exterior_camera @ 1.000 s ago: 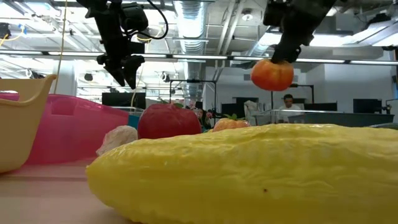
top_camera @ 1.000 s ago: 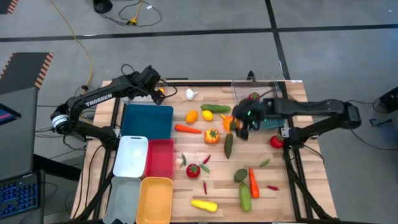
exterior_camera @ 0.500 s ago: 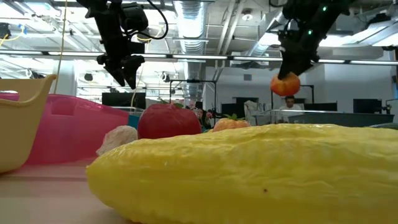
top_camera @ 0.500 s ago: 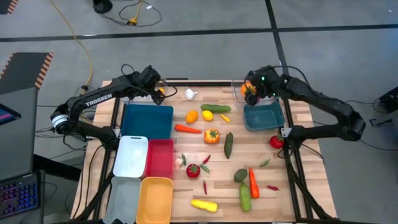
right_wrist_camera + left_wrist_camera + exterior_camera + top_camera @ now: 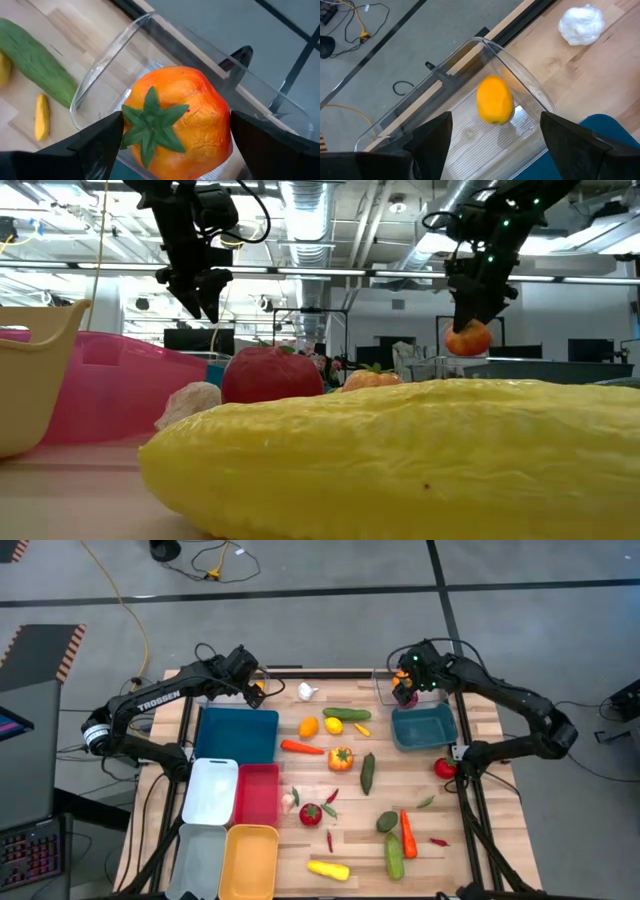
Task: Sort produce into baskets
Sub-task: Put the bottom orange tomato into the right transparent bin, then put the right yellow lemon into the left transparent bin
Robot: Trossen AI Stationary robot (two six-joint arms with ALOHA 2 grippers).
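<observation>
Orange with a green star-shaped stem, the pepper [image 5: 175,125] sits between the two fingers of my right gripper [image 5: 405,687], which are spread wide around it and hold it in the air. It hangs over the clear basket [image 5: 100,85] at the far right corner of the table [image 5: 470,810]; just in front of this basket stands the teal basket [image 5: 424,728]. Close to them on the wood lie a green cucumber [image 5: 347,714], a lemon [image 5: 334,725] and a small yellow chilli [image 5: 361,728]. My left gripper [image 5: 250,690] waits at the far left corner with its fingers wide apart and nothing between them, above the other clear basket [image 5: 445,140], where one orange fruit [image 5: 494,99] lies. White garlic [image 5: 306,692] rests on the table near that basket, and the dark blue basket [image 5: 238,732] stands just beside it.
</observation>
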